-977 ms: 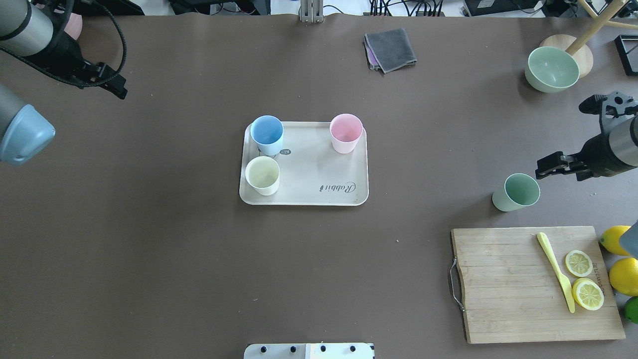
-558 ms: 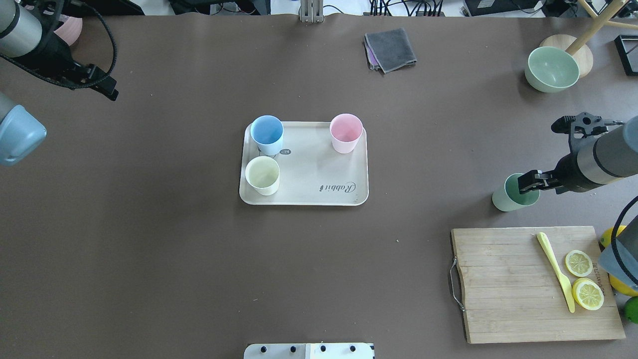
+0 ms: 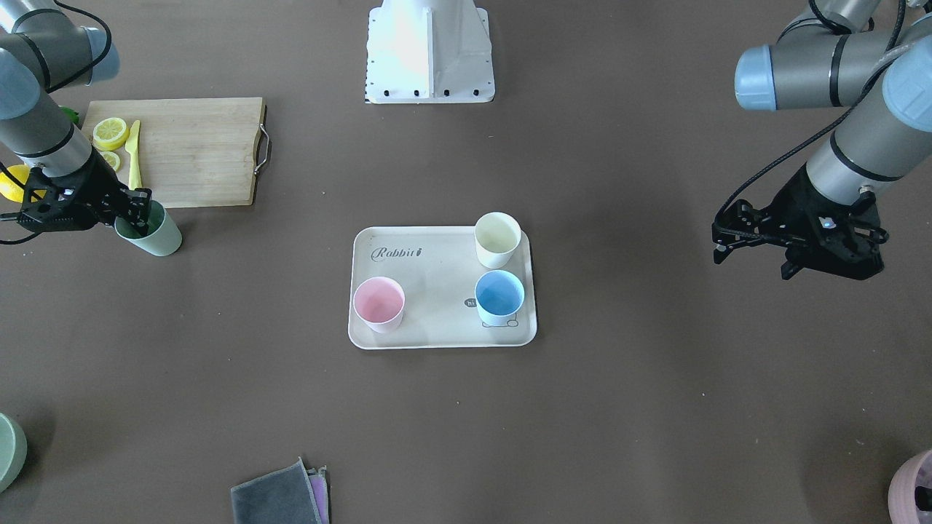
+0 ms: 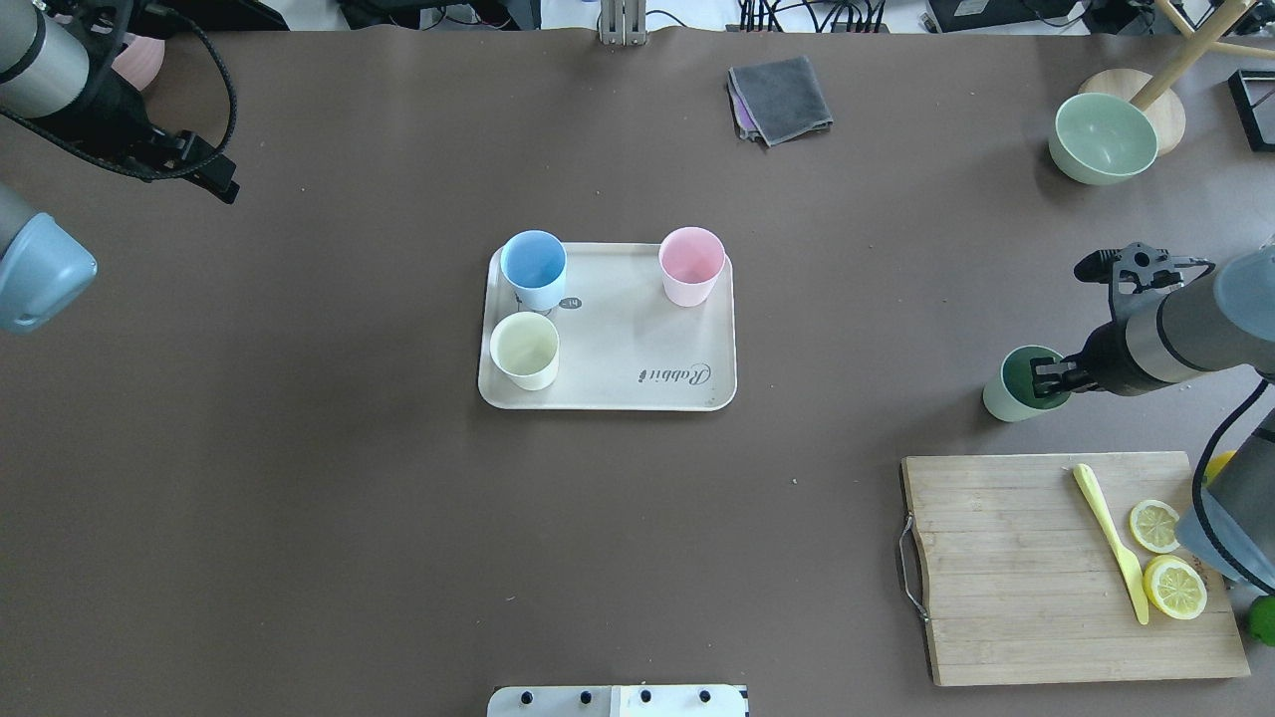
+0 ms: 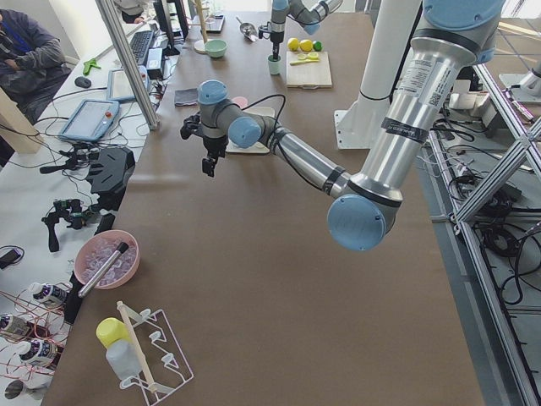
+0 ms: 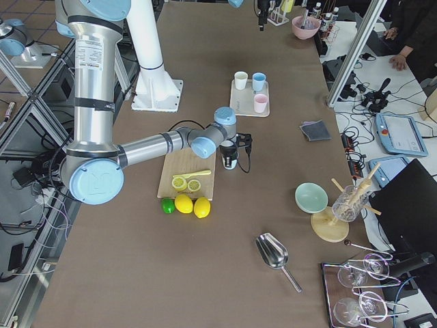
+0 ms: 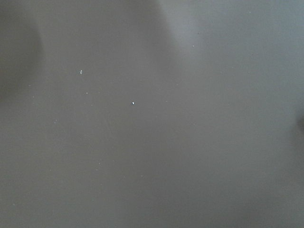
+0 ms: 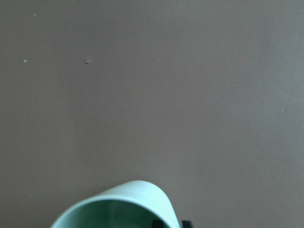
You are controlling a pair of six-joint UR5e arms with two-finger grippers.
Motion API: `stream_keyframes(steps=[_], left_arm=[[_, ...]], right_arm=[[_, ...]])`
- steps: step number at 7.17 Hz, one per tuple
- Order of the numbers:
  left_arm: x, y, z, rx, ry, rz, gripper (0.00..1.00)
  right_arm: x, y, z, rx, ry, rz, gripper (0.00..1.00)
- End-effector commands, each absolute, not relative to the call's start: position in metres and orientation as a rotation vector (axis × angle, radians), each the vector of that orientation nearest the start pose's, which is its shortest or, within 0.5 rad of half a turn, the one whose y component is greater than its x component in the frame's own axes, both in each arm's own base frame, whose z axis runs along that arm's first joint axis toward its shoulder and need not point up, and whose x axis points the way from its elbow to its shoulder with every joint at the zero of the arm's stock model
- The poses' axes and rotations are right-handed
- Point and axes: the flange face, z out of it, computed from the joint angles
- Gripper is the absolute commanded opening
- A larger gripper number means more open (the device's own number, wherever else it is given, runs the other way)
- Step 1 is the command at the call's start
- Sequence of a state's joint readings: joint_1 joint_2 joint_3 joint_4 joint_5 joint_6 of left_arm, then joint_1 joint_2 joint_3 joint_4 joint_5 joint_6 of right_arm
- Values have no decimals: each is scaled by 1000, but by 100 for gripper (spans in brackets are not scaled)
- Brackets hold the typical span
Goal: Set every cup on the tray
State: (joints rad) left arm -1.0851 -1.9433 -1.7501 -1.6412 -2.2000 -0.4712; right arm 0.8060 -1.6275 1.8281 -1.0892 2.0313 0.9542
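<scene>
The mint green cup [image 4: 1006, 403] is standing on the tabletop [image 4: 299, 498] near the cutting board [image 4: 1016, 568], well apart from the tray [image 4: 618, 339]. My front view is also showing the right gripper [image 4: 1044, 377] with its fingers [image 8: 157, 224] closing astride the rim; the left gripper [image 4: 221, 185] is open and empty, high above the table.
</scene>
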Motion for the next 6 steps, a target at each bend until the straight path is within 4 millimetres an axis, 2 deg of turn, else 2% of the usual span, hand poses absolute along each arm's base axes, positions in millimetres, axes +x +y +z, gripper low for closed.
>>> stream_keyframes(steps=[1, 2, 3, 4, 5, 6], left_arm=[[224, -580, 362, 251, 816, 213, 98], [224, -580, 361, 252, 817, 213, 98], [226, -580, 362, 248, 816, 214, 98], [227, -579, 362, 247, 817, 216, 98], [229, -580, 366, 242, 813, 215, 98], [230, -580, 366, 241, 813, 216, 98]], right_arm=[[-296, -435, 479, 127, -847, 31, 0], [-310, -448, 451, 114, -884, 104, 0], [-338, -461, 404, 70, -894, 176, 0], [-380, -461, 359, 16, -886, 234, 0], [-421, -452, 319, 21, -879, 286, 0], [-460, -436, 287, 2, -880, 327, 0]])
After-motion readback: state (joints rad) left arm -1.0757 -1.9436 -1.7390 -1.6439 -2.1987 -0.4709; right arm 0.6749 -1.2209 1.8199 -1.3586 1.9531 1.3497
